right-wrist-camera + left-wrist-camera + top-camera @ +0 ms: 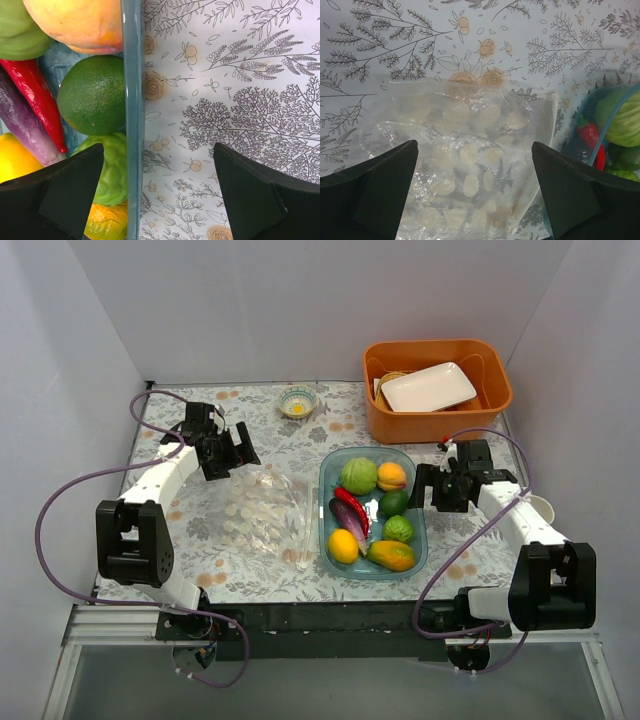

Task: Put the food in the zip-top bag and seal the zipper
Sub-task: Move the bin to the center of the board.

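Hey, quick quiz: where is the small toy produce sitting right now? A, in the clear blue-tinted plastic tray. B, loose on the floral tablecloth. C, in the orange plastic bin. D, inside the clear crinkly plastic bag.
A: the toy produce lies in the clear blue-tinted plastic tray, while the clear crinkly plastic bag beside it holds none of it.

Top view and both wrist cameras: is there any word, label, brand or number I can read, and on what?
None: no text reads in any view.
On the zip-top bag: pale oval spots only, no lettering.
On the tablecloth: drawn leaves and flowers only.
On the blue tray and the orange bin: no label shows.
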Action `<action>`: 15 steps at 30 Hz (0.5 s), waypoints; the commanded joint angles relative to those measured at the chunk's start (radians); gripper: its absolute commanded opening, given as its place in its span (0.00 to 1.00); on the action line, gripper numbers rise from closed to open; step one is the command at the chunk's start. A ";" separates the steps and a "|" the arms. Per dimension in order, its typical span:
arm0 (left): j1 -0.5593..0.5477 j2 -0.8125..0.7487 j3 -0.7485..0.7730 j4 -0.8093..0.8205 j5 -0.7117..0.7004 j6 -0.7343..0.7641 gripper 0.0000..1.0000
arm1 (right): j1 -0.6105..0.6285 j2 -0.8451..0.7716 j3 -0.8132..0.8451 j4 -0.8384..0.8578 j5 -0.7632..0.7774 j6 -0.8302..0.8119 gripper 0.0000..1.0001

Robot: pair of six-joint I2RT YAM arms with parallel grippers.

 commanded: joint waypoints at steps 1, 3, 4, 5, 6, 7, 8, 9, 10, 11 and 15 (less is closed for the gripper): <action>0.005 -0.047 0.004 0.003 0.013 0.021 0.98 | 0.010 0.015 0.041 -0.017 0.011 -0.009 0.98; 0.005 -0.051 0.004 0.010 0.012 0.015 0.98 | 0.014 0.026 0.052 -0.025 0.014 -0.012 0.98; 0.005 -0.054 0.004 0.015 0.013 0.016 0.98 | 0.027 0.028 0.058 -0.034 0.037 -0.014 0.98; 0.005 -0.057 -0.001 0.018 0.015 0.012 0.98 | 0.036 0.032 0.067 -0.045 0.060 -0.015 0.98; 0.005 -0.058 -0.002 0.026 0.016 0.010 0.98 | 0.047 0.037 0.084 -0.063 0.080 -0.020 0.98; 0.005 -0.060 -0.001 0.029 0.019 0.009 0.98 | 0.068 0.037 0.090 -0.070 0.124 -0.023 0.98; 0.007 -0.060 -0.002 0.030 0.027 0.007 0.98 | 0.077 0.035 0.093 -0.073 0.142 -0.023 0.98; 0.005 -0.060 -0.004 0.030 0.033 0.007 0.98 | 0.086 0.034 0.092 -0.073 0.153 -0.021 0.98; 0.005 -0.063 -0.009 0.035 0.035 0.006 0.98 | 0.094 0.035 0.089 -0.065 0.156 -0.020 0.98; 0.005 -0.067 -0.013 0.038 0.042 0.006 0.98 | 0.096 0.037 0.086 -0.059 0.156 -0.015 0.98; 0.005 -0.074 -0.016 0.040 0.087 0.041 0.98 | 0.100 0.071 0.067 -0.047 0.163 0.002 0.88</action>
